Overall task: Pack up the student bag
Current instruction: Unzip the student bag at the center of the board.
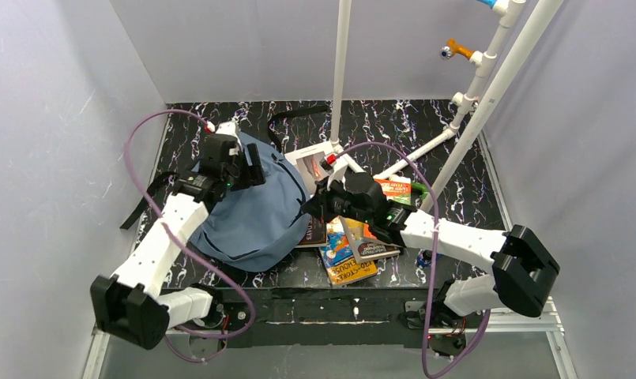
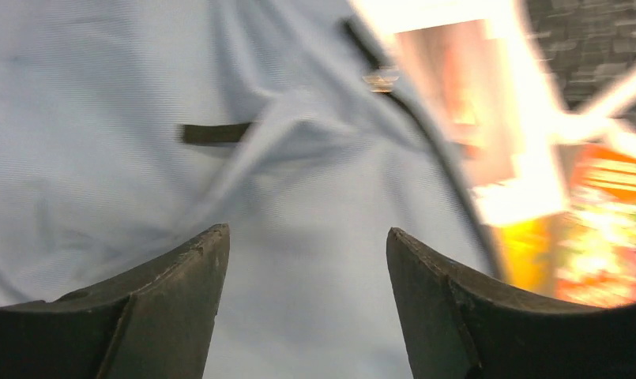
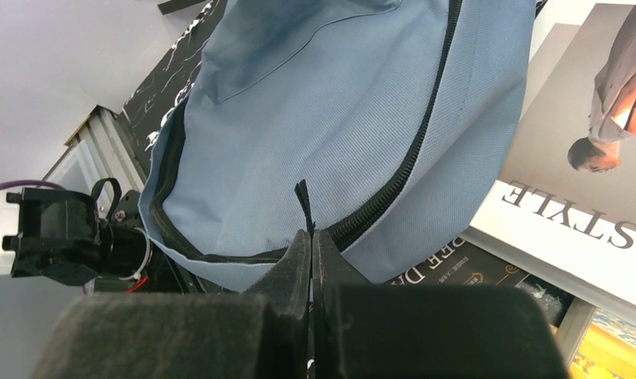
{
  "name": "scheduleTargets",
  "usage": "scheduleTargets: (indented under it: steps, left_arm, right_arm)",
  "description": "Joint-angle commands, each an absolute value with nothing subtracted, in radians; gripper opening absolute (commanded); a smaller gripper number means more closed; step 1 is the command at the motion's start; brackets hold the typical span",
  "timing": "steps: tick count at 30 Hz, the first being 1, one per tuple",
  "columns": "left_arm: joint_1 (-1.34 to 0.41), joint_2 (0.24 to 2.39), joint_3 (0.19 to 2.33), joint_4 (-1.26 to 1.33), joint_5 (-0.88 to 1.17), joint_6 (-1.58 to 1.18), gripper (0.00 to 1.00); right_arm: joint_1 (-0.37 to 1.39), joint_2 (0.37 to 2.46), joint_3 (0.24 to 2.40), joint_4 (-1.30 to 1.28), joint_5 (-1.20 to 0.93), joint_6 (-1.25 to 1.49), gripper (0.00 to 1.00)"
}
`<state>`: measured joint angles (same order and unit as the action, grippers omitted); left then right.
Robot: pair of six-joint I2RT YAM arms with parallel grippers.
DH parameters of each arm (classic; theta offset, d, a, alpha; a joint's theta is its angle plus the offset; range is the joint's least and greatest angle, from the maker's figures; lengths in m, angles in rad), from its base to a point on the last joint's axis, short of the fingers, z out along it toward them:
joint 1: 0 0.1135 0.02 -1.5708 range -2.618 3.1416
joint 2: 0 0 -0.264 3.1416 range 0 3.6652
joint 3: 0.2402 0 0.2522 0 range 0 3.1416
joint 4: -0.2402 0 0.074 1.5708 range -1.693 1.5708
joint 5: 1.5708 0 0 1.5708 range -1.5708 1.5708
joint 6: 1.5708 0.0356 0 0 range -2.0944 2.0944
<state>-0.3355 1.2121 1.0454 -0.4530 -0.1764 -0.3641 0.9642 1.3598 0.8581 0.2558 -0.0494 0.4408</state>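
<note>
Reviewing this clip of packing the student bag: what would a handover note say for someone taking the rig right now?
Left gripper: jaws open above the backpack fabric, holding nothing.
Right gripper: shut on the black zipper tab at the backpack's edge.
Things: the backpack lies on the table. Books and a magazine lie beside it, partly under its edge.
Done: nothing visibly packed. The stretch of zipper in view looks closed.
Left: open the zipper, load the books, close it.
</note>
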Motion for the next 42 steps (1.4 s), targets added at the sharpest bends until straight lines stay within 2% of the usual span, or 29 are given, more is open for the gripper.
scheduleTargets:
  steps: [1,4,9,17,26,30,31,34,35,42]
  left_arm:
    - [-0.336,1.128,1.155,-0.610,0.150,-0.668,0.69]
    - [-0.336,1.175,1.141,-0.588,0.260,-0.765,0.63]
    - [-0.372,1.274,1.147,-0.570,0.274,-0.822,0.58]
    - [-0.536,1.365,1.198,-0.623,0.015,-0.798,0.67]
    - [-0.630,1.551,1.316,-0.725,-0.137,-0.734,0.64]
    - [-0.632,1.614,1.353,-0.739,-0.179,-0.695,0.46]
    - [-0.632,1.623,1.365,-0.734,-0.192,-0.678,0.38]
    - [-0.631,1.642,1.415,-0.717,-0.208,-0.636,0.05]
    - [-0.629,1.645,1.426,-0.705,-0.210,-0.628,0.00]
    - [-0.540,1.622,1.515,-0.640,-0.328,-0.647,0.00]
  right_arm:
    - [0.968,1.288,0.809,0.386,-0.095,0.414,0.01]
    - [0.968,1.266,0.786,0.410,-0.121,0.397,0.01]
    - [0.965,1.239,0.754,0.442,-0.139,0.372,0.01]
    - [0.962,1.238,0.745,0.464,-0.162,0.382,0.01]
    - [0.962,1.270,0.798,0.350,-0.175,0.295,0.01]
    - [0.962,1.271,0.816,0.285,-0.146,0.229,0.01]
    - [0.963,1.272,0.821,0.267,-0.142,0.214,0.01]
    - [0.963,1.281,0.829,0.244,-0.144,0.197,0.01]
    - [0.963,1.283,0.830,0.241,-0.149,0.201,0.01]
    - [1.059,1.296,0.789,0.358,-0.158,0.371,0.01]
